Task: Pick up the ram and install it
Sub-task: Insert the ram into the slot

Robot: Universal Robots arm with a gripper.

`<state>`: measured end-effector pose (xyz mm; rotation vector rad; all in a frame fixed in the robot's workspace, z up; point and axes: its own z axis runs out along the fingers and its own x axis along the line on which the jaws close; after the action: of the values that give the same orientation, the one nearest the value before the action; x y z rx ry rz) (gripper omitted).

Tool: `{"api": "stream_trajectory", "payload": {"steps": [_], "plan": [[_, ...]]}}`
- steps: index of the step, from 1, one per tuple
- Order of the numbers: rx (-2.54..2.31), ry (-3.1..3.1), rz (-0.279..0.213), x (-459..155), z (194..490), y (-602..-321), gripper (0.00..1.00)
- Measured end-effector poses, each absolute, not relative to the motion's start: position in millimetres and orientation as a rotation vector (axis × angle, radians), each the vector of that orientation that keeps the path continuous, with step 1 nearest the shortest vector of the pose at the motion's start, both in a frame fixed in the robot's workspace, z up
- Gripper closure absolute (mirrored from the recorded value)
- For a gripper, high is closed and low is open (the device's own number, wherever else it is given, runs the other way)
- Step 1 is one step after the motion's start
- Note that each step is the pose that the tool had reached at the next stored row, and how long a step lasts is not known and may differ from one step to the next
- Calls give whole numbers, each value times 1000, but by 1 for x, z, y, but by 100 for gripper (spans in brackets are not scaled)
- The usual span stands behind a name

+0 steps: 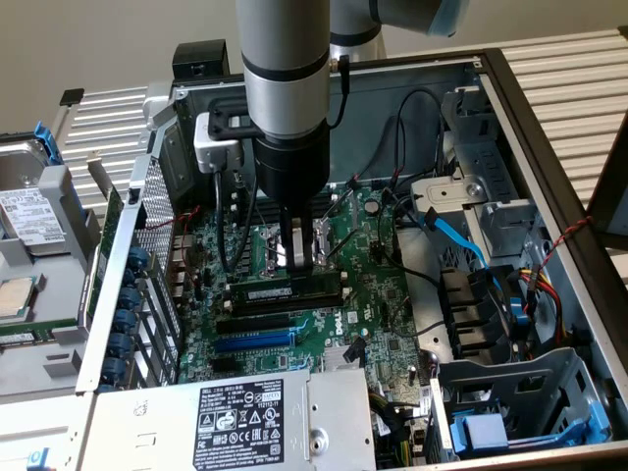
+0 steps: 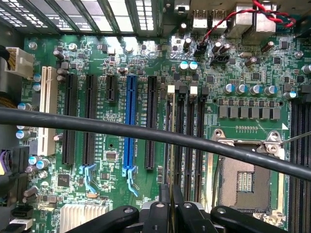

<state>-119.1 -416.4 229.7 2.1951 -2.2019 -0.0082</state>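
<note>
a pc repair workbench: opened computer case [image 1: 549, 168], loose hard drive [image 1: 29, 211] alongside.

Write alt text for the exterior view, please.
A robot arm reaches down into an open computer case, its gripper at the top edge of the ram, which stands on edge on the green motherboard. A labelled power supply sits in the foreground.

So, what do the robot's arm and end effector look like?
The arm is a silver-grey tube with black bands and a pale blue joint cap. A white box with black cable sits beside its black wrist. The end effector is black, jointed.
</note>
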Motion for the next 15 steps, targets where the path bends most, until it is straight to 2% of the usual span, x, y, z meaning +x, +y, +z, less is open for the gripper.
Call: {"api": "stream_trajectory", "payload": {"steps": [15], "plan": [[2197, -2204, -5, -119, 227, -416, 87]]}}
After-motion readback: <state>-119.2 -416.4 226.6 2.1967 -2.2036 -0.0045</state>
